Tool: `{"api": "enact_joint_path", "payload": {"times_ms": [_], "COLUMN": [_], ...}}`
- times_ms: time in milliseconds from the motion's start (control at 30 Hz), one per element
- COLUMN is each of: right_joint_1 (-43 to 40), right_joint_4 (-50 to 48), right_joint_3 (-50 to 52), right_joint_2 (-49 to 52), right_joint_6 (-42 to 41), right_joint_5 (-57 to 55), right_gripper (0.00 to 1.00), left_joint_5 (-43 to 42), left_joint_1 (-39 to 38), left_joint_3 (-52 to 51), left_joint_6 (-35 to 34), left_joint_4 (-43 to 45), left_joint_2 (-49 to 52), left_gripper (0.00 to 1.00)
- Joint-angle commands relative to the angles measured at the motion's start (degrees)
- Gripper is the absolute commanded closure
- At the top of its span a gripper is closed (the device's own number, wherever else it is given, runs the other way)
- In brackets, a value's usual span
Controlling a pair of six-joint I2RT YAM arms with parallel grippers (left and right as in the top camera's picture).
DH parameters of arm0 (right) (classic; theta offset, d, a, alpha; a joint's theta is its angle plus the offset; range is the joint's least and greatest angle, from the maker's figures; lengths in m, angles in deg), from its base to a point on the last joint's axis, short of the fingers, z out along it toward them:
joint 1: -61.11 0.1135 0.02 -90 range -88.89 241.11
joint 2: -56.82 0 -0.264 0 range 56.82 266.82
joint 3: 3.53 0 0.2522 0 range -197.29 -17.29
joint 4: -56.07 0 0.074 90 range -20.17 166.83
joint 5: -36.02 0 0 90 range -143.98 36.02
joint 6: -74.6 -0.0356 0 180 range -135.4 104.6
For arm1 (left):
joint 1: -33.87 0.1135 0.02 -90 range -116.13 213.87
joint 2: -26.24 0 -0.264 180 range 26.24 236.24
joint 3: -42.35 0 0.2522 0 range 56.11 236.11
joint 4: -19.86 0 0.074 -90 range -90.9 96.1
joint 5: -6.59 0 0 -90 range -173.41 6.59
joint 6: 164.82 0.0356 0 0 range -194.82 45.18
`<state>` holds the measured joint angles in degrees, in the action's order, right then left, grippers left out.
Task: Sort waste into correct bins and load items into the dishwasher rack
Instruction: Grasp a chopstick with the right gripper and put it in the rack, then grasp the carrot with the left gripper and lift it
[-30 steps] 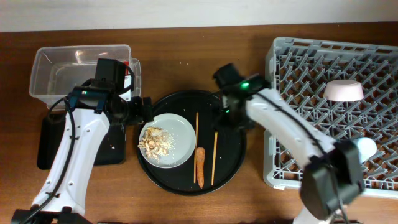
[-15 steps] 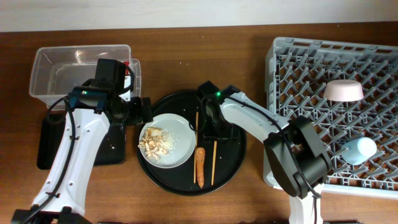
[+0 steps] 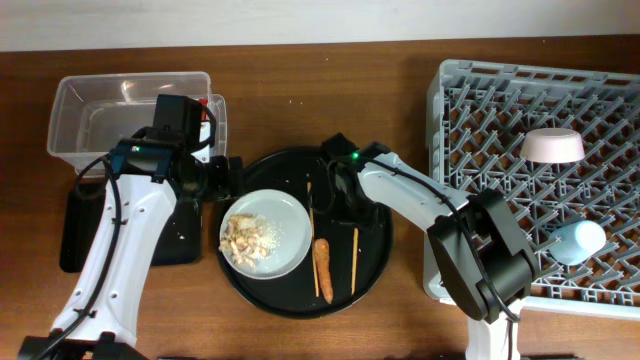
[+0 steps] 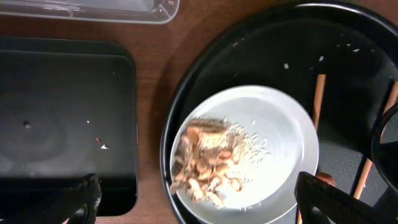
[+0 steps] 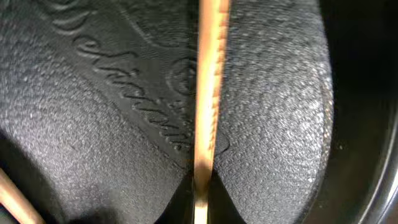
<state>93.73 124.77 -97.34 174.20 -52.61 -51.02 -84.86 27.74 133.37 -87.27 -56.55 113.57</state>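
Note:
The pale grey-blue plate (image 3: 283,222) lies on the round black tray (image 3: 372,262) with beige food scraps (image 3: 245,238) on its left half. An orange carrot piece (image 3: 323,268) rests right of the plate. My left gripper (image 3: 228,178) hovers open at the plate's upper left. In the left wrist view its fingers (image 4: 81,200) stand wide on either side of the plate (image 4: 280,134) and scraps (image 4: 205,162). My right gripper (image 3: 318,198) is shut on a wooden chopstick (image 5: 208,93) down on the tray. A second chopstick (image 3: 353,260) lies loose.
The clear tub (image 3: 105,115) sits at the back left with the shallow black tray (image 3: 75,235) in front of it. The grey dishwasher rack (image 3: 500,120) fills the right side and holds a white bowl (image 3: 553,146) and a light-blue cup (image 3: 578,240).
My right gripper came in from the tray's right side and closed on the right chopstick. The round tray with plate and carrot shifted slightly toward the front left. The left arm stayed still.

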Motion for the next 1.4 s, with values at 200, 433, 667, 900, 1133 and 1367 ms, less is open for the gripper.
{"api": "enact_joint_path", "payload": {"times_ms": [200,433,667,900,1133,1367], "right_joint_1": [-11.39,-30.34,-30.40,-30.42,-36.70,-45.40], "right_joint_4": [10.36,20.04,8.79,6.36,10.29,14.99], "right_joint_3": [-8.68,-7.32,3.85,3.98,-0.44,-0.33], "right_joint_2": [-18.62,-21.07,-20.13,-21.22,-36.15,-38.14], "right_joint_6": [14.21,31.50,31.41,31.21,30.36,32.52], "right_joint_5": [2.43,2.25,-2.56,-2.12,0.11,5.66], "right_gripper": [0.96,0.96,0.96,0.56,0.28,0.18], "left_joint_5": [0.37,0.20,0.20,0.20,-4.42,-4.98], "left_joint_1": [0.28,0.28,0.28,0.28,0.11,-14.75], "left_joint_3": [0.48,0.48,0.48,0.48,0.48,0.39], "left_joint_6": [0.50,0.50,0.50,0.50,0.48,-0.39], "left_joint_4": [-0.26,-0.24,-0.44,-0.44,-0.37,0.33], "left_joint_2": [-0.90,-0.90,-0.90,-0.90,-0.87,0.83], "left_gripper": [0.01,0.01,0.01,0.01,0.01,0.01]}}
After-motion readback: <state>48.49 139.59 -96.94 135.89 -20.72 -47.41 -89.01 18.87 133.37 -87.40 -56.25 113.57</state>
